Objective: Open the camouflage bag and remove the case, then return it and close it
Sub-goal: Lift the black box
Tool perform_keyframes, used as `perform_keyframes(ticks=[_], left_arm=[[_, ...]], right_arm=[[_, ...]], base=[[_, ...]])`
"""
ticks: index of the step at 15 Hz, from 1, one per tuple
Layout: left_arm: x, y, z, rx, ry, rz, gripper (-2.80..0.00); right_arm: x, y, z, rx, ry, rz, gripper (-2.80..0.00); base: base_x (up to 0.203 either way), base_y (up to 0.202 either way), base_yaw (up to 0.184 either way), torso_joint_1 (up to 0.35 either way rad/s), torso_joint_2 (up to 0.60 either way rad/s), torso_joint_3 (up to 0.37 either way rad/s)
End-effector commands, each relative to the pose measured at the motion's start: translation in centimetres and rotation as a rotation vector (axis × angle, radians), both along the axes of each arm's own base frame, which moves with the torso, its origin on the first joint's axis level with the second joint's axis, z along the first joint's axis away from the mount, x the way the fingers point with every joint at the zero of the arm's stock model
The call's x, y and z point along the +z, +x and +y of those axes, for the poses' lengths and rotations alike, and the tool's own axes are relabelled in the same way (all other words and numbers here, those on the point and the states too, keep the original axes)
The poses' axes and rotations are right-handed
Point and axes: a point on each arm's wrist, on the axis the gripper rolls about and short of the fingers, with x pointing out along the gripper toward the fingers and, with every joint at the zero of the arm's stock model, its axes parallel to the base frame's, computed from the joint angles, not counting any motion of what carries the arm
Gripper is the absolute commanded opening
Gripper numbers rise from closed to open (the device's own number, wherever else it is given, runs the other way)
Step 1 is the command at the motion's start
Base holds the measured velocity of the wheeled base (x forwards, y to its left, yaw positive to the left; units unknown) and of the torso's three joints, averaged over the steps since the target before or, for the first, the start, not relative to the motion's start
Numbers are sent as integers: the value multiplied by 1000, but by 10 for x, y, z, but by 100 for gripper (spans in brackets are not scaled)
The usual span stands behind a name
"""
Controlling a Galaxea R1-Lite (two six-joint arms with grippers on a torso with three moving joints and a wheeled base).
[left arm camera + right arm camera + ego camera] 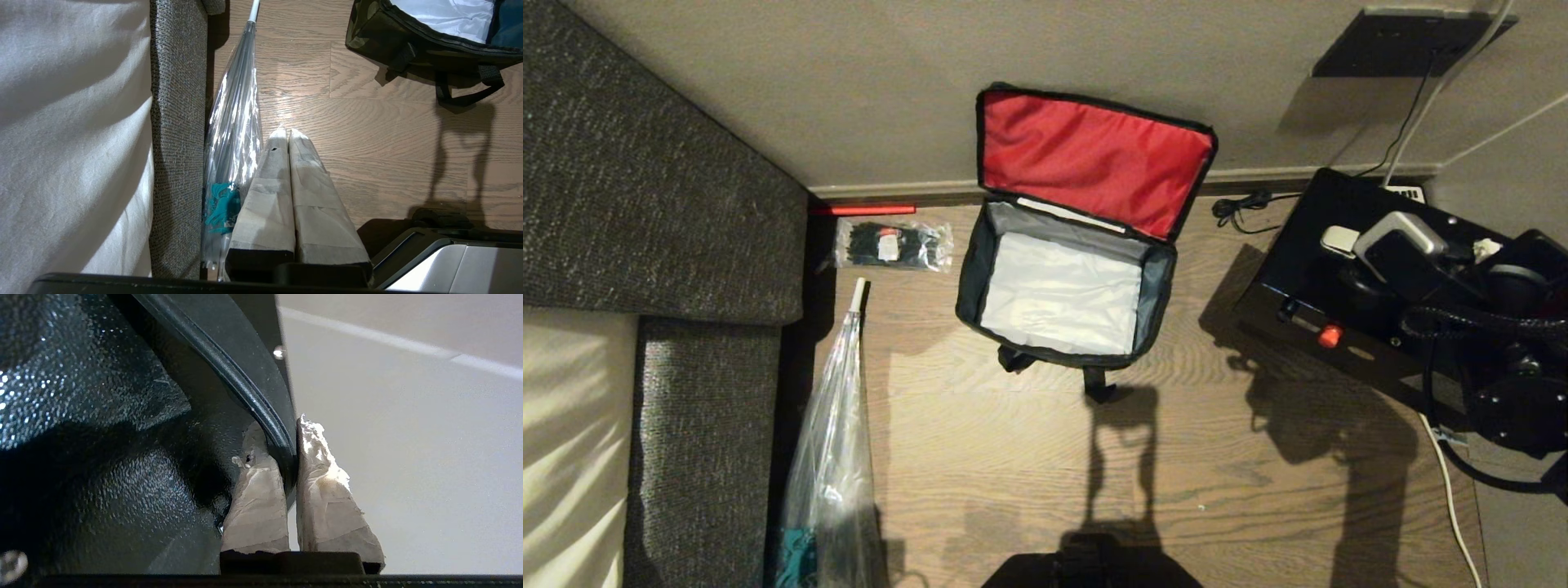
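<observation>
1. Camouflage bag [1066,286] sits on the wooden floor [1217,457] at the upper middle of the head view, its red-lined lid [1094,159] thrown back against the wall and its pale lined inside bare; nothing lies in it.
2. Case [1327,278], a black box with a small red spot on its side, is at the right of the head view, well apart from the bag and tilted, with the right arm over it.
3. Right end effector [290,457]: in the right wrist view its two taped fingers [322,486] are pinched nearly together on a thin black rim or handle of the case, so it has hold of the case.
4. Left end effector [286,139]: its fingers are pressed together on nothing, hanging over the floor at the lower left, just beside a clear folded umbrella [235,122] that lies along the sofa [645,188].
5. What matters for the return, as I judge it: the bag's mouth lies to the left of the held case in the head view, across a stretch of floor. The bag's long side runs roughly left to right, slightly slanted, while the case sits at a different angle, so it would need turning to match before going down.
6. Right arm is plainly the nearer one to the case.
</observation>
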Motion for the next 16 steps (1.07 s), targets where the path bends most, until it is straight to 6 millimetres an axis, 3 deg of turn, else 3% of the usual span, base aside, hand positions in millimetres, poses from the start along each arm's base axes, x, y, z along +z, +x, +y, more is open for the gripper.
perform_keyframes(ticks=[1, 5, 9, 12, 15, 16], left_arm=[[-1, 0, 0, 1, 0, 1, -280], [-1, 0, 0, 1, 0, 1, -280], [-1, 0, 0, 2, 0, 1, -280], [-1, 0, 0, 1, 0, 1, -280], [-1, 0, 0, 1, 0, 1, -280], [-1, 0, 0, 1, 0, 1, -280]], right_arm=[[-26, 22, 1, -27, 14, 56, -280], [-62, 58, 12, -24, 62, 104, -280], [-86, 100, 16, -45, 69, 119, -280], [-103, 130, 11, -70, 68, 123, -280], [-116, 146, 7, -30, 51, 142, -280], [-120, 146, 6, -29, 44, 161, -34]], base=[[0, 0, 0, 0, 0, 0], [0, 0, 0, 0, 0, 0], [0, 0, 0, 0, 0, 0], [0, 0, 0, 0, 0, 0], [0, 0, 0, 0, 0, 0], [0, 0, 0, 0, 0, 0]])
